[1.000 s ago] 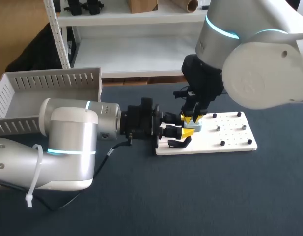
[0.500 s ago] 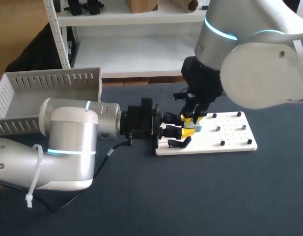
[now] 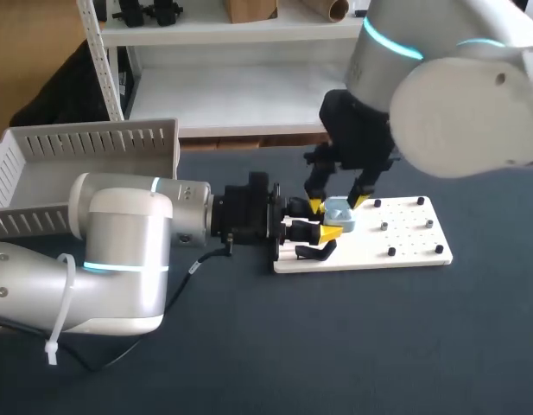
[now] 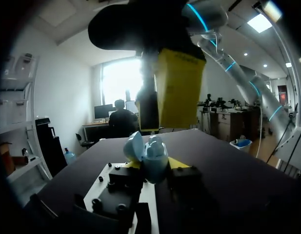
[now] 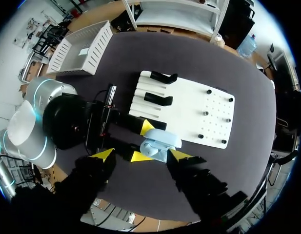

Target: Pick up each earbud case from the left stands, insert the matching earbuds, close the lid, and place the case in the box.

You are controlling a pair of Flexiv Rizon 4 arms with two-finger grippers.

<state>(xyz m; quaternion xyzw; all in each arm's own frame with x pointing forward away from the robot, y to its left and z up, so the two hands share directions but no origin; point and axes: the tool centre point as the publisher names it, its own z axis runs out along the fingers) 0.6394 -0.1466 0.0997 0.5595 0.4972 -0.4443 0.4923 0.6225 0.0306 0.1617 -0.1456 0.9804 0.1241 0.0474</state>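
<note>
A light blue earbud case [image 3: 339,214] is held just over the near-left end of the white stand board [image 3: 404,238], and my left gripper [image 3: 331,221] is shut on it from two sides. In the left wrist view the case [image 4: 151,158] sits between the left gripper's [image 4: 155,166] yellow tips, with its lid [image 4: 134,146] hinged open. My right gripper [image 3: 338,204] hovers straight above the case, open, one finger on each side and neither touching it. From the right wrist, the case [image 5: 160,144] lies below the right gripper [image 5: 142,155].
Three black stands [image 5: 157,87] sit on the board's [image 5: 189,114] left end, and small black pegs dot its right half. The white slatted box [image 3: 76,164] stands at the table's back left. Dark tabletop lies in front of the board.
My right gripper, shut at the case a second ago, has opened wide and lifted slightly. The left gripper and the case have kept still.
</note>
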